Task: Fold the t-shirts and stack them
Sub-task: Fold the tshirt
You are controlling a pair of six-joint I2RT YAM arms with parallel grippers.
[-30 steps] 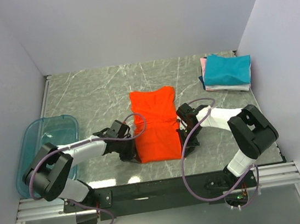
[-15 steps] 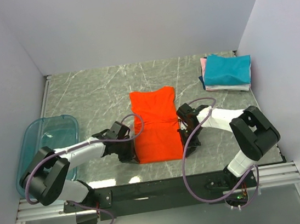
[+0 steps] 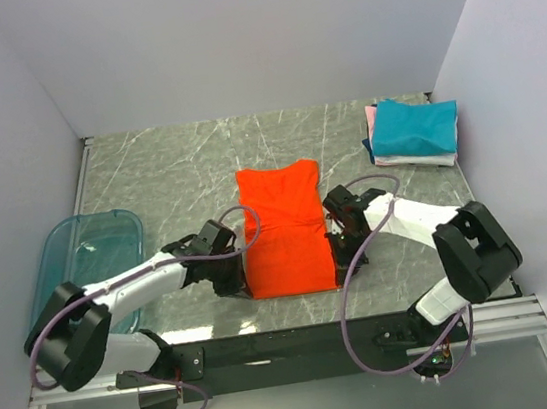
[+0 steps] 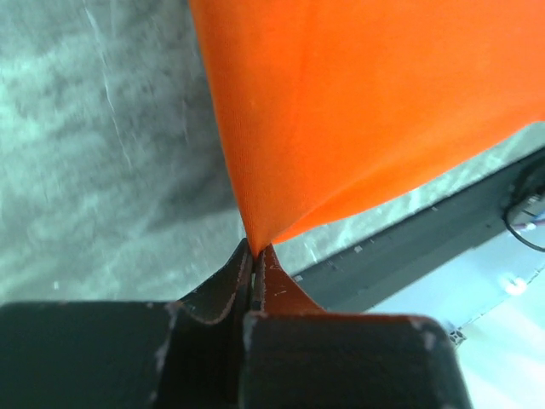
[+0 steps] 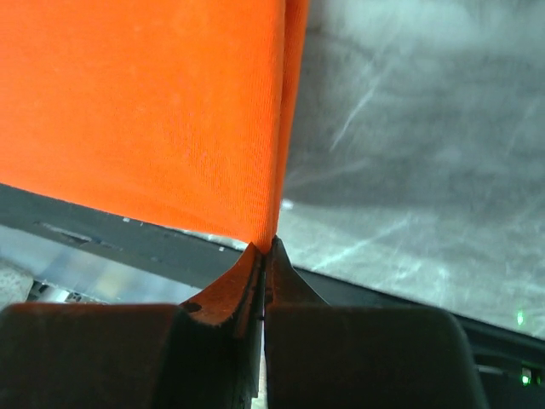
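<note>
Hem [image 3: 295, 289] pulled wider, left gripper [image 4: 252, 256] and right gripper [image 5: 265, 254] pinch smooth orange-red t-shirt [image 3: 282, 234].

The orange shirt [image 3: 284, 231] lies in the centre as a long strip, sleeves folded in, neckline at the far end, a crease across its middle; both near corners are pinched up taut. At the far right is a folded stack: teal shirt [image 3: 416, 125] on top, with edges of the pink shirt [image 3: 372, 117] and white shirt [image 3: 411, 159] showing beneath
</note>
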